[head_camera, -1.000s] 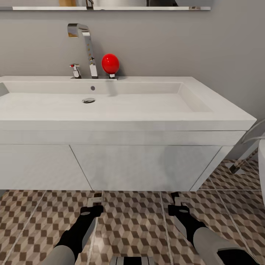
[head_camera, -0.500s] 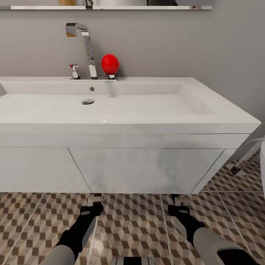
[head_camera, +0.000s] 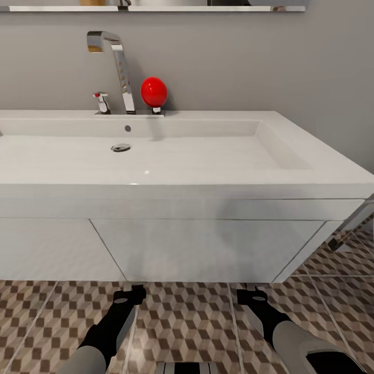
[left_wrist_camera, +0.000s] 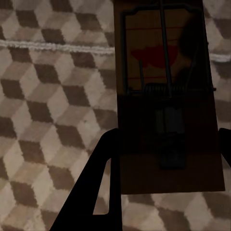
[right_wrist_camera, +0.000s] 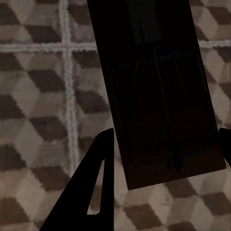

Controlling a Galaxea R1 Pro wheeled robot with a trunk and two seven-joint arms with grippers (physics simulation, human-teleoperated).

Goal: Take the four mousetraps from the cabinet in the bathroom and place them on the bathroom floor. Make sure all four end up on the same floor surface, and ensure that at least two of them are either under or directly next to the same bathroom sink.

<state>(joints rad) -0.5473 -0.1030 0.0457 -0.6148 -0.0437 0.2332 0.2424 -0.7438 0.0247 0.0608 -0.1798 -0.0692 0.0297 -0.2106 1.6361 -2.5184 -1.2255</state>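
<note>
The white sink [head_camera: 156, 150] with its chrome tap [head_camera: 117, 67] sits on a white vanity [head_camera: 208, 249] right in front of me. Both arms reach low over the cube-patterned bathroom floor [head_camera: 187, 322], fingertips at the vanity's bottom edge. In the left wrist view my left gripper [left_wrist_camera: 168, 137] is shut on a brown mousetrap [left_wrist_camera: 163, 77] with wire parts and a red mark, just above the tiles. My right gripper [right_wrist_camera: 166, 137] is shut on a second mousetrap [right_wrist_camera: 154, 86], dark in shadow. In the head view the left gripper [head_camera: 131, 292] and right gripper [head_camera: 250, 291] stay apart.
A red ball-shaped object [head_camera: 154, 92] stands beside the tap. Chrome legs [head_camera: 353, 223] slant down to the floor at the right, past the vanity's end. A grey wall [head_camera: 259, 62] rises behind the sink. Tiled floor runs under the vanity.
The whole head view has shifted: the sink and vanity look larger and lower, and the vanity's bottom edge now meets the gripper tips. The arms hold the same pose.
</note>
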